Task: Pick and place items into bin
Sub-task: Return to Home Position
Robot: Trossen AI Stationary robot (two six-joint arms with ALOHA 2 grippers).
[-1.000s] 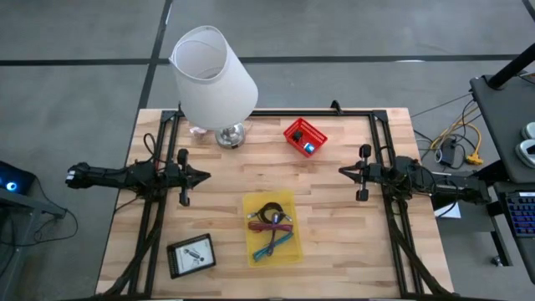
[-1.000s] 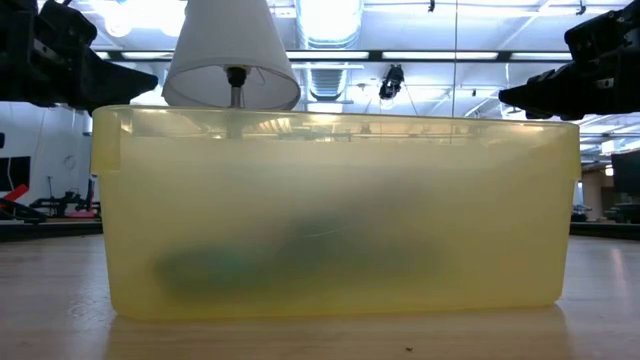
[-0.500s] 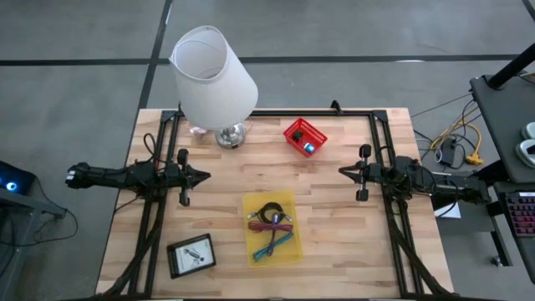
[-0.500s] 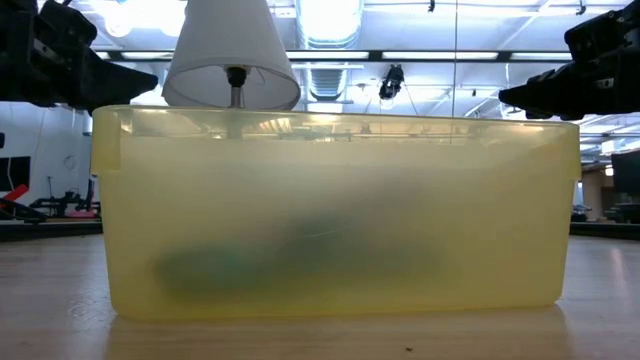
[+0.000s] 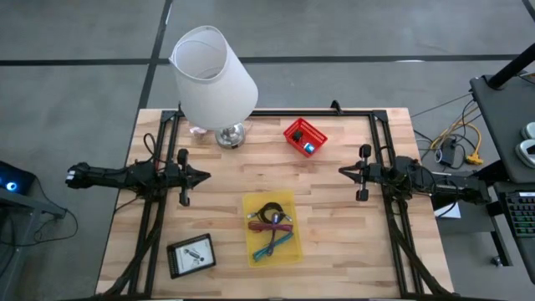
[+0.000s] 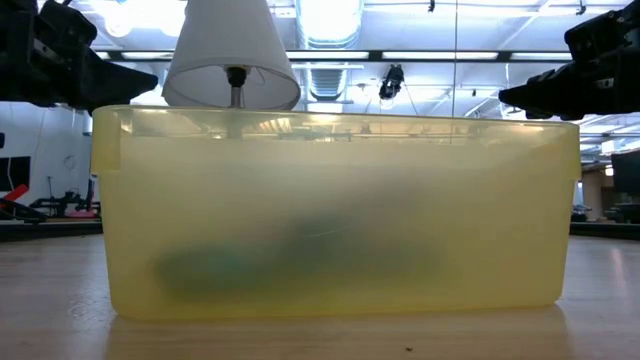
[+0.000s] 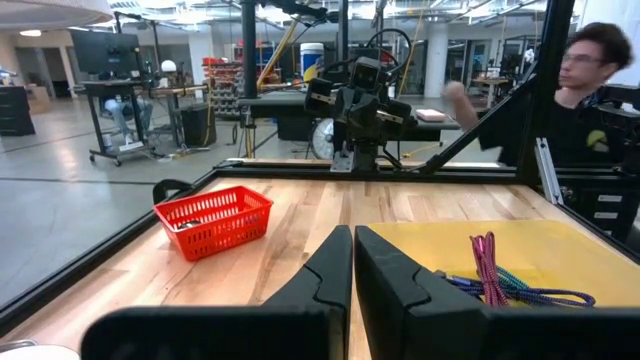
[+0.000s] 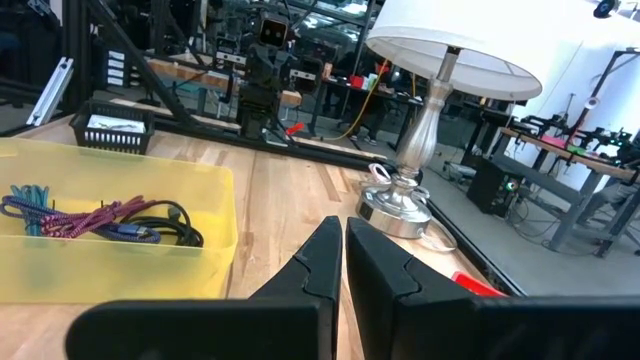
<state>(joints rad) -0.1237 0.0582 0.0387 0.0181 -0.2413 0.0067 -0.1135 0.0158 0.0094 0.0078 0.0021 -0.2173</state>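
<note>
Two grippers: left gripper point(image 5: 203, 176) and right gripper point(image 5: 343, 171) were held pressed together, at opposite desk point(image 5: 334, 234) sides.
One yellow bin point(image 5: 290, 203): black cable point(image 5: 269, 209), pink-purple cable point(image 5: 269, 226) and teal cable point(image 5: 269, 247) were contained.

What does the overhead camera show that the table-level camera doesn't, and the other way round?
Only the overhead view shows the red basket, the black tray and the coloured cables lying plainly in the yellow bin. Only the table-level view shows the ceiling lights of the room behind; there the bin's contents are just a blur. Both show the yellow bin, the white lamp, and the left gripper and right gripper, one at each side.
</note>
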